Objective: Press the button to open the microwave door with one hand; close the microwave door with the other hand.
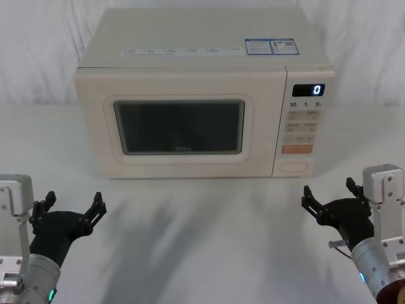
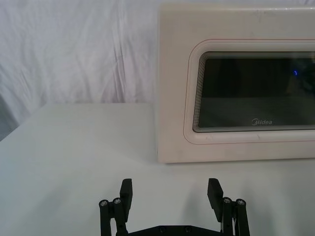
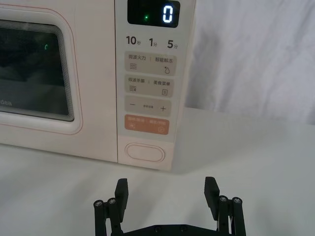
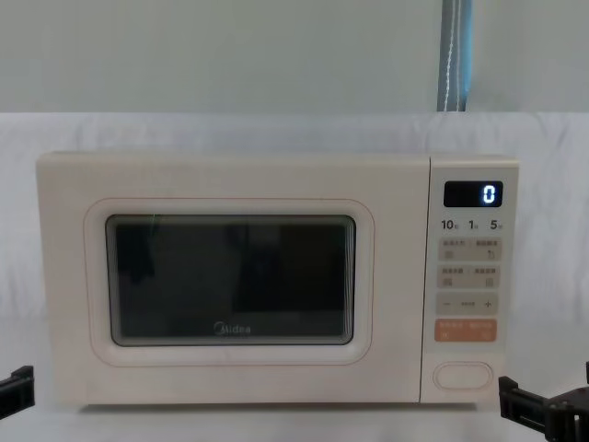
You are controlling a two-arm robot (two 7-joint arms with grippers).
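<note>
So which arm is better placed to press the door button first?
Right. The right gripper, open, sits just in front of the button at the control panel's bottom; the left gripper, also open, faces the closed door's left end.

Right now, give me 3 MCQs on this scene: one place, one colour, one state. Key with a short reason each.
1. Where is the button on the control panel?
A. at the bottom, under the orange key
B. at the top, above the display
C. on the door

2. What colour is the key just above the button?
A. green
B. orange
C. black

3. What state is the door in?
A. swung wide open
B. removed
C. shut

Key:
1 A: the right wrist view shows the button lowest on the panel, below the orange key.
2 B: that key is orange in the head and chest views too.
3 C: the door lies flush with the microwave's front; the left gripper and right gripper hang open, short of it, touching nothing.
</note>
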